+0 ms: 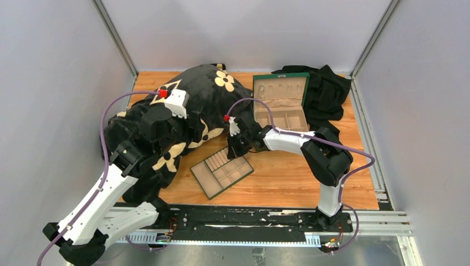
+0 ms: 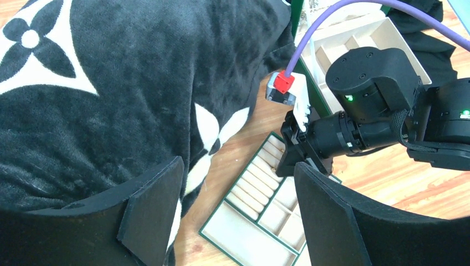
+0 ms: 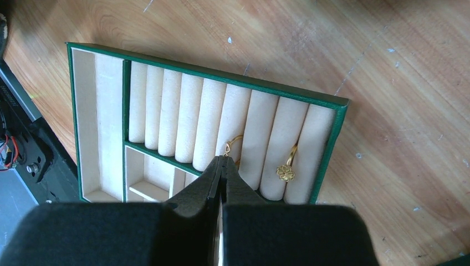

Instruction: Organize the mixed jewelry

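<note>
Right wrist view: my right tool [image 3: 221, 162] closed tight, tip at thin gold ring [image 3: 237, 138] between soft rolls of tray [image 3: 194, 69]. I should push slow, straight down. Also my left tool [image 2: 238, 216] spread wide, empty.

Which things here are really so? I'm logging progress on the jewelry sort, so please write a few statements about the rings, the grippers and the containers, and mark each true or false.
1. The right gripper is shut, with its tips over the ring rolls of the tray. True. A thin gold ring sits right at the tips, but it is unclear whether they pinch it.
2. The flower ring lies on bare wood outside the tray. False: it is seated between two rolls near the tray's right end.
3. The left gripper is open and holds nothing. True.
4. The green box is closed. False: its lid stands open.
</note>
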Motion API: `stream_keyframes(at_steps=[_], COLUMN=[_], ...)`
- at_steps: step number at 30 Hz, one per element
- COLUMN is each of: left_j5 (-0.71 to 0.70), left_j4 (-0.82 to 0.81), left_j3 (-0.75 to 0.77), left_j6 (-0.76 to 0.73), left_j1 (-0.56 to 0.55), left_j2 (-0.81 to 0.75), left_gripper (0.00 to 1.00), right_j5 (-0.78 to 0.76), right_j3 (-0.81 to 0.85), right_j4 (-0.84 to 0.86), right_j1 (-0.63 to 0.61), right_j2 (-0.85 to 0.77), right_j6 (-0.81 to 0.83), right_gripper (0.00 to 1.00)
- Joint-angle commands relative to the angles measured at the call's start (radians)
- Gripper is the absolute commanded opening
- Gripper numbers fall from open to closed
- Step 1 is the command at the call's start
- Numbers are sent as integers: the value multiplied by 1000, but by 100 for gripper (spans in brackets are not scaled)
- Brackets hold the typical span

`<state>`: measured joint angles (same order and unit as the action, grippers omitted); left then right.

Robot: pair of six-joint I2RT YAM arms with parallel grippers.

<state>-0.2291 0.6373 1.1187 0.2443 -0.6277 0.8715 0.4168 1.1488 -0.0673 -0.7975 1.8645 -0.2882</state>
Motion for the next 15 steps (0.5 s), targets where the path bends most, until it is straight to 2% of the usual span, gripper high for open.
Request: stream_keyframes(at_steps=[1, 15], left_j5=[2, 1], left_j4=[-7, -6], left_j3=[-11, -13], left_j6=[10, 12], left_j1=[5, 5], left_j2=[-19, -20], left_gripper=[78, 78], right_j5=[-33, -71], right_j3=[-8, -25], right_j4=[-60, -59], right_j1=[-17, -16], right_j2=[29, 20], right_j6=[12, -1], right_gripper=[0, 0])
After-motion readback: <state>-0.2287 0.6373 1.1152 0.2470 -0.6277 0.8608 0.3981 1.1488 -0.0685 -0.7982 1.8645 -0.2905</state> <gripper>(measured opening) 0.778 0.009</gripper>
